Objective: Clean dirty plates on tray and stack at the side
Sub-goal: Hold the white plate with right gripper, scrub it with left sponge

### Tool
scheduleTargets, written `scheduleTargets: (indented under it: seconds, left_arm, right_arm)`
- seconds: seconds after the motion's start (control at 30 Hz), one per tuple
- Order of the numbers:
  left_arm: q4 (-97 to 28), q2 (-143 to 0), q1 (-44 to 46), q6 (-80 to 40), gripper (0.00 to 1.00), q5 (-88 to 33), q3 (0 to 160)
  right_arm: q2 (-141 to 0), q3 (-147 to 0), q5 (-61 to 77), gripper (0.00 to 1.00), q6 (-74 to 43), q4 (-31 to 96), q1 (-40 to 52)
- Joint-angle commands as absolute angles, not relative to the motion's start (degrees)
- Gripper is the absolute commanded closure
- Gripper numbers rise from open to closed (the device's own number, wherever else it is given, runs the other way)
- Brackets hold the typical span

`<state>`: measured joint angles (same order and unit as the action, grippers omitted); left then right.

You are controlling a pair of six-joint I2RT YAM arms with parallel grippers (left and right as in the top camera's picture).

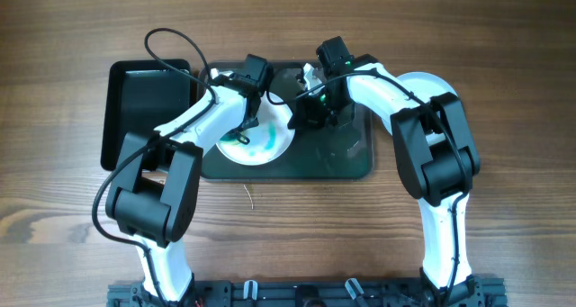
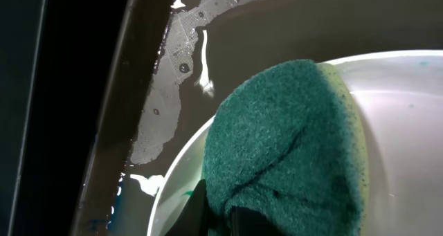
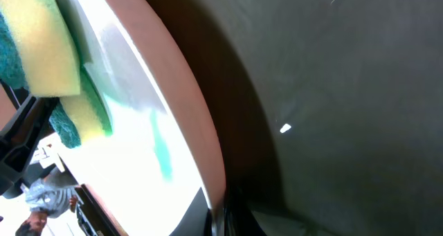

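The left gripper (image 2: 220, 221) is closed on a green-and-yellow scouring sponge (image 2: 284, 146), which lies ahead of its fingertips on the round white plate (image 2: 401, 139), evidently to scrub off the teal smear (image 3: 160, 153). The right gripper (image 3: 228, 219) is closed, apparently pinching the plate's rim to steady it, though contact sits at the frame edge. The plate rests in the wet dark rectangular tray (image 2: 277, 21).

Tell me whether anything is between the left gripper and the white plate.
Only the green-and-yellow sponge, held in the left gripper and resting on the white plate's smeared face. Nothing else visible lies between them. The right gripper grips the plate's rim.
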<state>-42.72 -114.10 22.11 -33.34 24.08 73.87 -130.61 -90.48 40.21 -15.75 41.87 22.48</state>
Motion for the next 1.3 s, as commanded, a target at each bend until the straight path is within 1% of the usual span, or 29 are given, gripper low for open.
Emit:
scheduleTargets:
  seconds: [0.0,0.03,0.17,0.23,0.33,0.53,0.63,0.77,0.83,0.93,1.1,1.2,1.27]
  left_arm:
    - [-42.6,-115.9,20.8,-23.8,0.96,11.9,73.0]
    - [-42.2,-115.9,20.8,-19.3,0.96,5.0,73.0]
    - [-41.6,-115.8,20.8,-3.6,0.96,-15.4,73.0]
    - [-41.4,-115.8,20.8,0.2,0.96,-17.9,73.0]
    - [-39.9,-115.8,20.8,1.3,0.96,-14.1,73.0]
    - [-34.2,-115.9,20.8,-0.7,0.96,1.6,73.0]
    - [-32.7,-115.9,20.8,-7.7,0.96,14.6,73.0]
    - [-35.8,-115.9,20.8,-22.4,0.96,31.7,73.0]
    - [-37.3,-115.9,20.8,-26.0,0.96,35.3,73.0]
    - [-37.6,-115.9,20.8,-27.3,0.96,35.7,73.0]
    - [-40.5,-115.9,20.8,-36.0,0.96,34.8,73.0]
    - [-40.6,-115.9,20.8,-36.5,0.96,28.2,73.0]
    - [-40.5,-115.9,20.8,-36.4,0.96,19.0,73.0]
  right_arm:
    - [-135.5,-88.0,34.3,0.96,-15.2,42.5,22.2]
    - [-135.5,-88.0,34.3,0.96,-15.2,42.5,22.2]
    - [-135.5,-88.0,34.3,0.96,-15.2,42.5,22.2]
    - [-135.5,-88.0,34.3,0.96,-15.2,42.5,22.2]
    - [-135.5,-88.0,34.3,0.96,-15.2,42.6,22.2]
    - [-135.5,-88.0,34.3,0.96,-15.2,42.6,22.2]
    - [-135.5,-88.0,34.3,0.96,-15.2,42.6,22.2]
    - [-135.5,-88.0,34.3,0.96,-15.2,42.6,22.2]
    - [-135.5,-88.0,34.3,0.96,-15.2,42.6,22.2]
    - [-135.5,-88.0,34.3,0.96,-15.2,42.6,22.2]
    - [-135.5,-88.0,34.3,0.96,-15.2,42.6,22.2]
    - [-135.5,-88.0,34.3,0.96,-15.2,42.6,22.2]
    - [-135.5,-88.0,34.3,0.96,-15.2,42.6,22.2]
